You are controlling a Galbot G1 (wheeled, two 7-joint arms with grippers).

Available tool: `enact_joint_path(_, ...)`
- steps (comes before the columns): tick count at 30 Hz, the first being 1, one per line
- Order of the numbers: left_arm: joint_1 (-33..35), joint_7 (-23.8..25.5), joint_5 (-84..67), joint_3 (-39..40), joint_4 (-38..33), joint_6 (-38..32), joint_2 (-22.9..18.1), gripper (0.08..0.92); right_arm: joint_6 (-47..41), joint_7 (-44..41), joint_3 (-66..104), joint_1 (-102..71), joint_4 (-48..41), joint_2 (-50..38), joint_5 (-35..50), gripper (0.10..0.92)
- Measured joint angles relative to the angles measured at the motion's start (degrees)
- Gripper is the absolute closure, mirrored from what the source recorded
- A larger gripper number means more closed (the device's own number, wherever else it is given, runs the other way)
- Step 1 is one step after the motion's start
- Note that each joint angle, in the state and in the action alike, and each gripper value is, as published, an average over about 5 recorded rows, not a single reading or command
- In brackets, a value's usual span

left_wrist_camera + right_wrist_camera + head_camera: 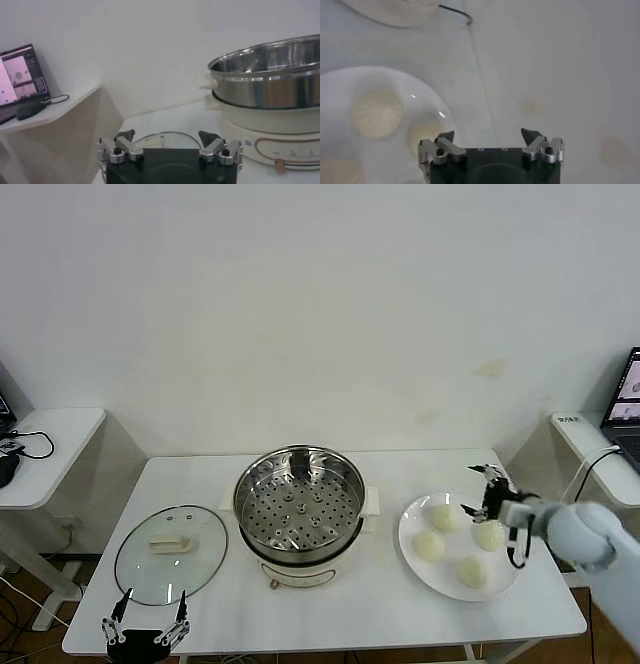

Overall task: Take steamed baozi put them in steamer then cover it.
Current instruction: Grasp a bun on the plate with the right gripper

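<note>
Four cream-white baozi point(446, 517) are seen on a white plate point(415, 562). The steamer point(299, 502) is shiny steel, dotted with round holes, in a cream-white base. The cover point(170, 552) is clear glass with a cream handle. The worktop point(360, 609) is white.

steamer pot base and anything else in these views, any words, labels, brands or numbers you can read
No text can be read in any view.
Steamer pot base: a small white sticker and a brown outlined panel, both too blurred to read.
Laptop screen on the side desk: pink windows, lettering too small.
White tag on the right side table: dark marks, too small.
Glass lid, white plate: no markings visible.
</note>
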Motion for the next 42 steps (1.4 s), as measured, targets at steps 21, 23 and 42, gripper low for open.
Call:
enact_joint_path(21,-0.7,0.8,-0.1,-2.5,0.2,0.9,0.3,0.177,3.1,-11.0,-26.6,21.2,-19.2,8.8,0.4,0.202)
enact_joint_path(23,-0.6,0.9,-0.1,-2.6,0.2,0.9,0.3,0.177,3.2,-11.2,-27.1,21.4,-20.7,10.0,0.0,0.203)
enact_joint_path(42,-0.9,0.8,0.1,-2.8,0.3,0.9,-0.1,0.177,2.4,-12.6,-28.9,22.5,-29.5,16.7,-2.0,0.309)
